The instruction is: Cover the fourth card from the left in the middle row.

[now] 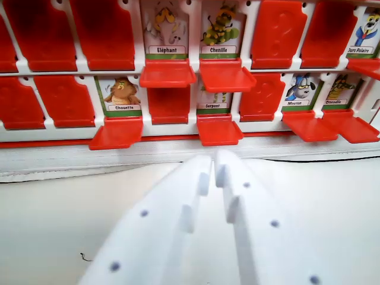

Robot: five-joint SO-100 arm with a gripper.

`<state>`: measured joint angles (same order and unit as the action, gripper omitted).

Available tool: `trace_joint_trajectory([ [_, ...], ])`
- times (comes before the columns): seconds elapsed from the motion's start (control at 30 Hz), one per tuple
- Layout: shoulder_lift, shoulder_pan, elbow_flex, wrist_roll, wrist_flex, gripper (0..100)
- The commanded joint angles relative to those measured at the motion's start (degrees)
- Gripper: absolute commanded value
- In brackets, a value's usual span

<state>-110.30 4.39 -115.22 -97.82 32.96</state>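
the white gripper (215, 159) is hanging just below the red game board (178, 139), fingers pressed nearly together and pinching nothing. right above its tips the serpent card (212, 100) is sitting upright, long axis running vertical, showing a green striped snake and a "serpent" label, half hidden by the chenille flap (227, 74). its own red flap (219, 129) is lying flat, pointing toward the camera. the chouette card (120, 95) is sitting left of it

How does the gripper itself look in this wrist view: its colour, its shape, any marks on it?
The gripper is plain white with a matte surface. Its two broad fingers narrow toward the tips, with stepped notches along the inner edges and small dark round spots, perhaps holes, on the faces. No cables or labels show.
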Motion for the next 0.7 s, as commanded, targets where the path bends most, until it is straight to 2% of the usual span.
trace_joint_trajectory([
  [0.0,2.55,-1.05,1.23,-0.35,-4.57,0],
  [0.3,11.78,-3.34,3.78,-0.18,-9.67,0],
  [0.67,20.83,-3.34,12.83,0.0,-9.84,0],
])
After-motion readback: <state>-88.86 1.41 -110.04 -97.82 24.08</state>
